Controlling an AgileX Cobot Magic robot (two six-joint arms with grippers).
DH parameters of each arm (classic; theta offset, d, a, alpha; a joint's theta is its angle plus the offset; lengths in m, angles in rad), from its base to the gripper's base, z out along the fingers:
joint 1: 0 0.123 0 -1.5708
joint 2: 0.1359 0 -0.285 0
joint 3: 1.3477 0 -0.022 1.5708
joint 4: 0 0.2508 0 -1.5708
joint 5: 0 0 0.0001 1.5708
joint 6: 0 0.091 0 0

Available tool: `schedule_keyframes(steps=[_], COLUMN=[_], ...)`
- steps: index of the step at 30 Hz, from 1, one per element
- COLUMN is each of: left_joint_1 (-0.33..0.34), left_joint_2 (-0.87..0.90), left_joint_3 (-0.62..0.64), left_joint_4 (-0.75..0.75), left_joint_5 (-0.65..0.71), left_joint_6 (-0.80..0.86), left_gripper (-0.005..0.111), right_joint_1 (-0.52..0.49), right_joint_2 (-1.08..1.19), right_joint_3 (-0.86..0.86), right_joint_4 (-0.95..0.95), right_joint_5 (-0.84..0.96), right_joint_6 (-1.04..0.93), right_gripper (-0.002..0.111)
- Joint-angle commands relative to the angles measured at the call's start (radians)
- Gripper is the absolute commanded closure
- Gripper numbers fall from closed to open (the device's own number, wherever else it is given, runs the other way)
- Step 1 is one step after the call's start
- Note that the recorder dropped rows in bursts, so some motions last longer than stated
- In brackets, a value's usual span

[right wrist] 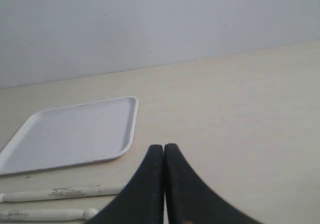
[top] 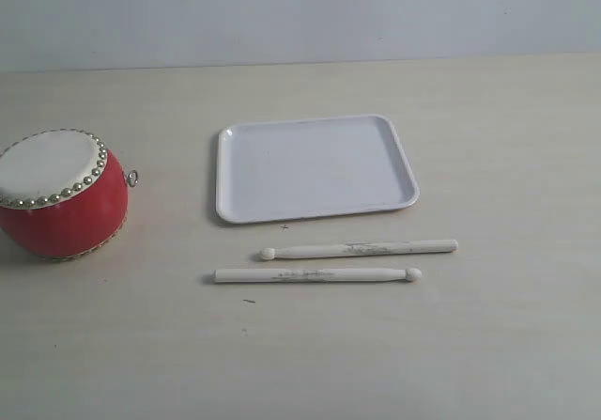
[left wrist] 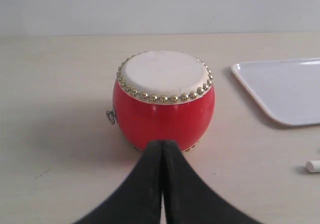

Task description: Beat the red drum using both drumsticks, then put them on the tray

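The red drum [top: 58, 194] with its cream skin and stud rim stands at the table's left. In the left wrist view the red drum [left wrist: 164, 101] fills the middle, and my left gripper [left wrist: 162, 144] is shut and empty just short of its base. The white tray [top: 314, 166] lies empty mid-table. Two drumsticks lie side by side in front of the tray, one [top: 362, 249] behind the other [top: 315, 274], tips pointing opposite ways. My right gripper [right wrist: 163, 148] is shut and empty, off to one side of the tray [right wrist: 70, 134] and the drumsticks [right wrist: 62, 192]. Neither gripper shows in the exterior view.
The pale wooden table [top: 488, 345] runs back to a plain grey-white wall [top: 300, 11]. One stick's blunt end [left wrist: 313, 166] and a corner of the tray [left wrist: 285, 88] show in the left wrist view.
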Motion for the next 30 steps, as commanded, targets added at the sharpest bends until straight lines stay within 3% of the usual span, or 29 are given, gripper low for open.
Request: schedule_keyframes(steps=[1,26,30], left_joint_1=[0.003,0.003,0.003], left_joint_2=[-0.006,-0.006,-0.006], left_joint_3=[-0.001,-0.001,-0.001], left_joint_4=[-0.010,-0.008,0.000], left_joint_5=[-0.013,-0.013,-0.069], left_joint_6=[0.001,0.005,0.052], left_gripper=[0.107,0.107,0.107], right_joint_1=[-0.006,-0.006,-0.006], right_joint_2=[-0.005,-0.005,-0.005], right_joint_3=[0.005,0.005,0.005], right_joint_4=[-0.003,-0.003,-0.003], right_joint_5=[-0.004,-0.004,-0.004], right_joint_6=[-0.002,-0.002,-0.002], right_gripper=[0.108,0.108,0.108])
